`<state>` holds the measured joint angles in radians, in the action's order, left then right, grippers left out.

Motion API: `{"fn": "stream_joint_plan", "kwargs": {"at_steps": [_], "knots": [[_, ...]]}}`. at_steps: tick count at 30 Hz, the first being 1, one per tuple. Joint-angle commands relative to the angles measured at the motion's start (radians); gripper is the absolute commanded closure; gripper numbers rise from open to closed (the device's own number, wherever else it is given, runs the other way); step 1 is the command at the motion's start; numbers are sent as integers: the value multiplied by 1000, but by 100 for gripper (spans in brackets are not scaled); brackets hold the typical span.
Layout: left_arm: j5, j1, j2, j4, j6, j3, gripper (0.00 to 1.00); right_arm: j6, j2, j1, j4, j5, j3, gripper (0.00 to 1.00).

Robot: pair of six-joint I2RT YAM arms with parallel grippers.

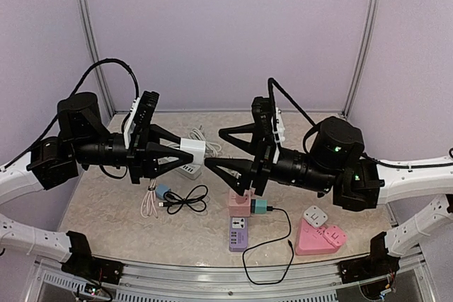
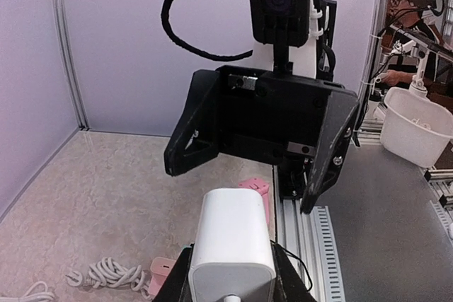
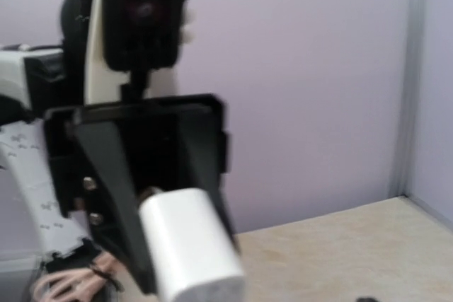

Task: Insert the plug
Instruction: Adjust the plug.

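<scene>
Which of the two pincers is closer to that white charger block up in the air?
Left. The left pincer is clamped on the white charger block, holding it above the table. The right pincer faces it from the opposite side with its jaws spread wide, not gripping it.

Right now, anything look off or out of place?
Nothing damaged or spilled. Only oddity: white charger is mid-air in the left gripper, facing the open right gripper, away from the purple power strip.

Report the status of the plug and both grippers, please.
Left gripper shut on plug. Right gripper open, facing it. Plug aloft, not inserted. Right gripper directly ahead of plug.
</scene>
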<state>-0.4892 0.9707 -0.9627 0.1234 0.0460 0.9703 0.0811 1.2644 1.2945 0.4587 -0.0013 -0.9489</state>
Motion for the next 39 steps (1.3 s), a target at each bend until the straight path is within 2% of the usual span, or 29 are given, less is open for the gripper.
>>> {"fn": "stream_joint_plan", "kwargs": {"at_steps": [1,3,6,11,15,18,20,21,24,25,28,29,30,32,34,39], "knots": [[-41,7,-4,-96,-40,-1,100,31,53,-7,8,-118,-54,35],[-47,8,-5,-101,-38,-1,100,32,59,-13,11,-143,-53,40],[-51,13,-5,-102,-40,-7,100,47,56,-26,47,-192,-42,55],[-48,21,-9,-115,-41,-25,100,45,76,-38,32,-216,-69,58],[-49,31,-11,-145,-40,-38,100,48,94,-49,3,-220,-93,70],[-45,33,-10,-151,-37,-43,100,52,106,-52,-8,-230,-106,75],[-42,34,-8,-151,-36,-46,100,51,112,-53,-18,-239,-113,87],[-40,33,-7,-151,-36,-49,100,51,115,-53,-24,-242,-116,99],[-20,34,-2,-139,-11,-62,100,44,107,-52,-59,-244,-110,100],[-11,32,3,-129,11,-69,95,38,102,-54,-82,-245,-106,100],[-8,13,25,-50,87,-93,49,3,75,-56,-196,-247,-97,100],[-15,7,30,-28,103,-99,36,-8,66,-55,-242,-242,-97,100],[-20,6,36,-3,118,-105,29,-20,58,-55,-296,-238,-97,100],[-32,6,43,27,169,-119,24,-32,44,-56,-346,-237,-99,100],[-32,7,48,36,186,-135,23,-35,28,-57,-362,-240,-98,100],[-12,26,47,18,180,-156,28,-45,15,-56,-352,-241,-97,100]]}}
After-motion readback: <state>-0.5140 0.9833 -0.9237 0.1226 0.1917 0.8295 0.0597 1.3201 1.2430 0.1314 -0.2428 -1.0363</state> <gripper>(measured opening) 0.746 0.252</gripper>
